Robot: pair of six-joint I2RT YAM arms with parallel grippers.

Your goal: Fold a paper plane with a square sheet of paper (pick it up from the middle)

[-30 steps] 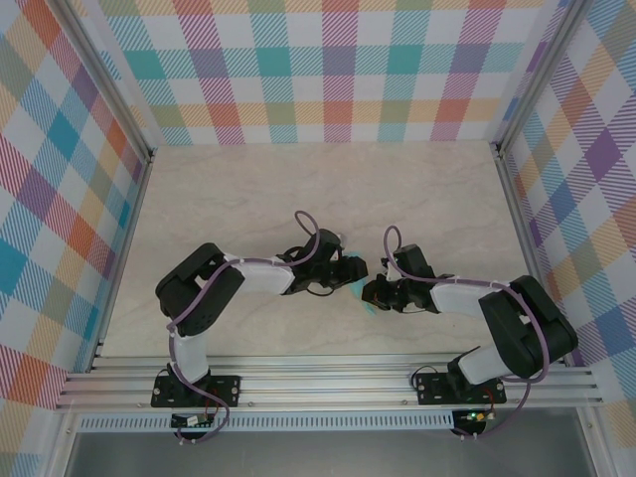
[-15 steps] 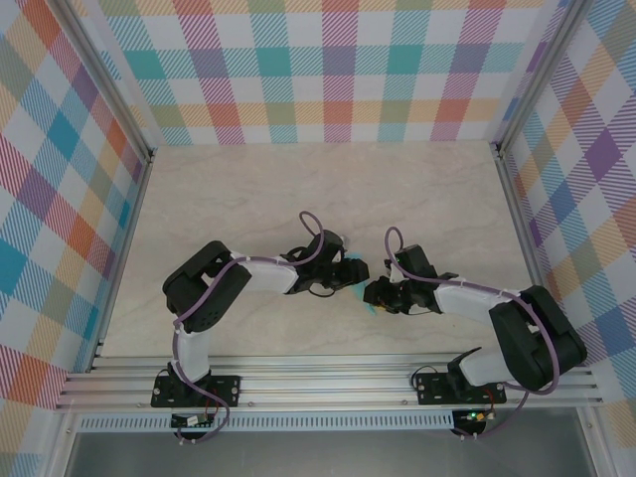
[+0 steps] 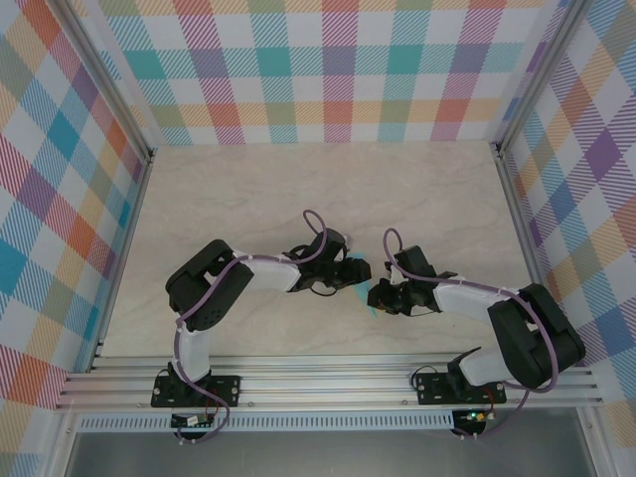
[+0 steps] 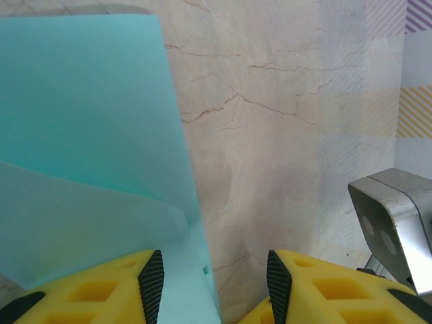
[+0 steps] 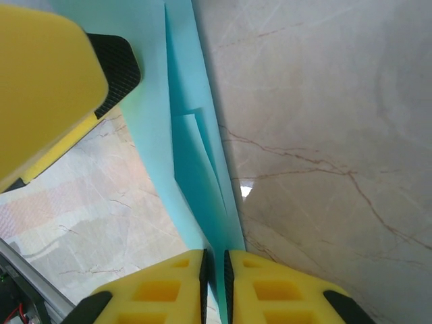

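Observation:
The light-blue square sheet of paper [image 5: 192, 145], folded into narrow layers along a centre crease, stands on edge over the table between the two grippers. My right gripper [image 5: 214, 283] is slightly open around its lower edge, with paper showing between the pads. In the top view the right gripper [image 3: 377, 295] faces the left gripper [image 3: 354, 270], and bits of the paper [image 3: 372, 310] show beside them. My left gripper [image 4: 214, 287] is open. The paper [image 4: 88, 128] lies along its left finger [image 4: 151, 287], with the paper's edge reaching partway between the pads.
The marbled beige table [image 3: 298, 189] is walled by plaid panels at the back and sides. Aluminium rails [image 3: 328, 383] run along the near edge. The left gripper's yellow finger [image 5: 47, 88] sits close to the paper. A grey metal part [image 4: 391, 223] stands at the right.
The left arm has reached a little further right, towards the right gripper. The right gripper has stayed at the paper, shifting only slightly.

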